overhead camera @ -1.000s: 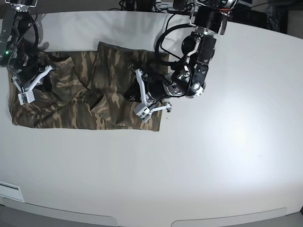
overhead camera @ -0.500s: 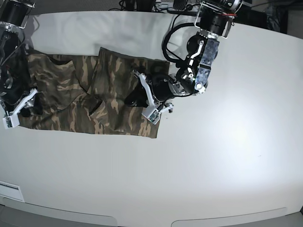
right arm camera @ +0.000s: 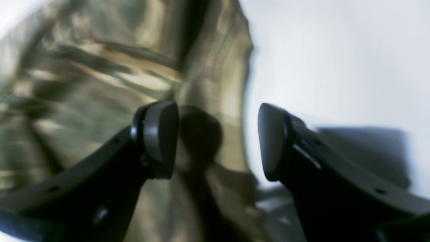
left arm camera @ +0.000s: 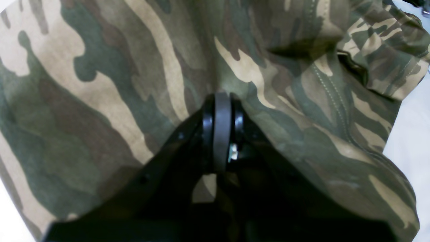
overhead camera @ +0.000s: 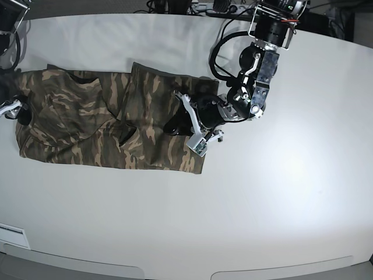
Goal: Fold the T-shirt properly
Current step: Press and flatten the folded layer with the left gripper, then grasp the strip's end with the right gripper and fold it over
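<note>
The camouflage T-shirt point(overhead camera: 76, 122) lies spread across the left half of the white table, with folds and a raised flap near its middle. My left gripper point(overhead camera: 175, 124) rests on the shirt's right part. In the left wrist view its jaws point(left arm camera: 218, 101) are pressed together with the cloth point(left arm camera: 100, 84) bunched around them. My right gripper point(overhead camera: 10, 109) is at the shirt's far left edge, mostly out of the base view. In the blurred right wrist view it point(right arm camera: 215, 141) is open and empty, one finger over the cloth point(right arm camera: 100, 74) and one over bare table.
The white table point(overhead camera: 262, 204) extends right of and in front of the shirt. Cables and dark gear point(overhead camera: 192, 7) sit along the back edge. A white label point(overhead camera: 11, 236) lies at the front left corner. The left arm's body point(overhead camera: 256, 87) stands beside the shirt's right edge.
My left gripper moved right, pulling the shirt's right edge with it. My right gripper left the shirt's left part and moved to the left edge of the view. The shirt lies flatter and wider.
</note>
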